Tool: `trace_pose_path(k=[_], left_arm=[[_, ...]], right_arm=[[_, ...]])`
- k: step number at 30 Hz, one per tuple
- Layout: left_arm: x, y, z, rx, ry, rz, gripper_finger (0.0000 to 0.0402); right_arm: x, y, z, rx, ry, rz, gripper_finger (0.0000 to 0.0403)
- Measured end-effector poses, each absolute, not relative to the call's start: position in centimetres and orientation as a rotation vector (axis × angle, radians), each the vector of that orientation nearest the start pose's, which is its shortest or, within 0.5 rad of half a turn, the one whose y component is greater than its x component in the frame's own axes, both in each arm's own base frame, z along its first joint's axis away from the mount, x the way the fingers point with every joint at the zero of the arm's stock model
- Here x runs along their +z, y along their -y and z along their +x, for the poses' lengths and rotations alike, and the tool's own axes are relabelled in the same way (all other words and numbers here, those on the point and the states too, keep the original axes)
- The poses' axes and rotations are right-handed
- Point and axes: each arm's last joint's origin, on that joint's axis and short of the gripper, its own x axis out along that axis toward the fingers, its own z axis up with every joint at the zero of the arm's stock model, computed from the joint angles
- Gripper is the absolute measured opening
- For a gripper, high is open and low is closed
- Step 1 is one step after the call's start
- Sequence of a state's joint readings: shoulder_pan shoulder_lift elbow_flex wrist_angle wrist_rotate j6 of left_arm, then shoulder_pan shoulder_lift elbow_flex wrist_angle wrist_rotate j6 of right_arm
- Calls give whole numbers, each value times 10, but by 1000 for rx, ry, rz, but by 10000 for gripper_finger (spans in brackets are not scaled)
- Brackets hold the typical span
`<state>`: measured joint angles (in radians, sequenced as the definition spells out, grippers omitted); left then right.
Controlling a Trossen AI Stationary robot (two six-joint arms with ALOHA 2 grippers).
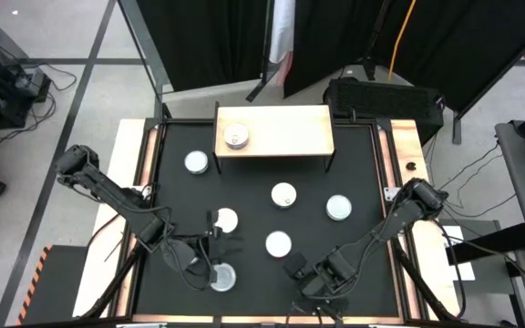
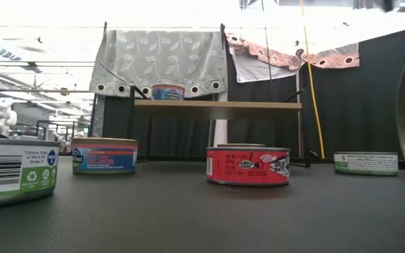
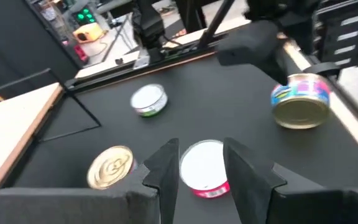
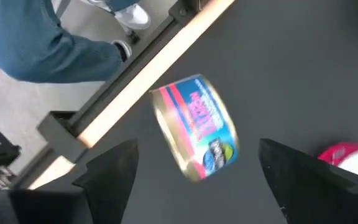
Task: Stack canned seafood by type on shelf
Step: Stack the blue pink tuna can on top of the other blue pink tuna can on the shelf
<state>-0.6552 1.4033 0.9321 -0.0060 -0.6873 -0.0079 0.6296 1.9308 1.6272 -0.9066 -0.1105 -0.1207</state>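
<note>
Shelf (image 1: 290,137): it stands at the upper middle of the high view, at the back edge of the black table (image 1: 363,164).
Shelf tin (image 1: 236,138): one tin with a silvery lid is seen on the left part of the shelf top. In the low view its label reads blue.
Loose tins (image 1: 283,194): six round lids are spread over the table in the high view, from the upper left of the mat down to the lower middle. None is stacked.
Low view: a blue salmon tin (image 2: 104,155), a red-label tin (image 2: 247,166) and a green tin (image 2: 365,163) are lined up left to right, well apart.
Right claw (image 4: 197,146): it is placed low in the lower middle of the high view. It is spread wide and nothing is gripped.
Blue tin (image 4: 197,127): it is tilted on its side between the right claw's fingers (image 4: 114,165) and touched by neither. It is close to the table's light wooden edge.
Left claw (image 3: 197,149): it is found at the lower left of the high view, low over the mat. A red tin (image 3: 205,168) with a white lid is seen right at its tip. Whether the claw is closed on that tin cannot be told.
Person (image 4: 48,43): a leg in blue jeans and a shoe are seen beyond the table edge in the right wrist view.
</note>
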Motion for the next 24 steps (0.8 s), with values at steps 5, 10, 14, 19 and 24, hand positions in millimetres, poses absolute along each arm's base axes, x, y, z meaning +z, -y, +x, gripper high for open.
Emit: trace_pose_path(k=[5, 10, 14, 19, 24], left_arm=[[265, 168, 250, 57, -373, 302, 127], [265, 168, 250, 63, -372, 287, 127], [265, 168, 250, 73, -370, 288, 127], [265, 168, 250, 85, -368, 289, 127], [265, 168, 250, 85, -368, 290, 127]], right_arm=[[223, -241, 327, 783, -1187, -475, 328], [216, -243, 332, 821, -1158, -525, 340], [209, -243, 337, 847, -1144, -562, 340], [206, -239, 340, 865, -1128, -594, 338], [202, -236, 347, 870, -1111, -569, 315]])
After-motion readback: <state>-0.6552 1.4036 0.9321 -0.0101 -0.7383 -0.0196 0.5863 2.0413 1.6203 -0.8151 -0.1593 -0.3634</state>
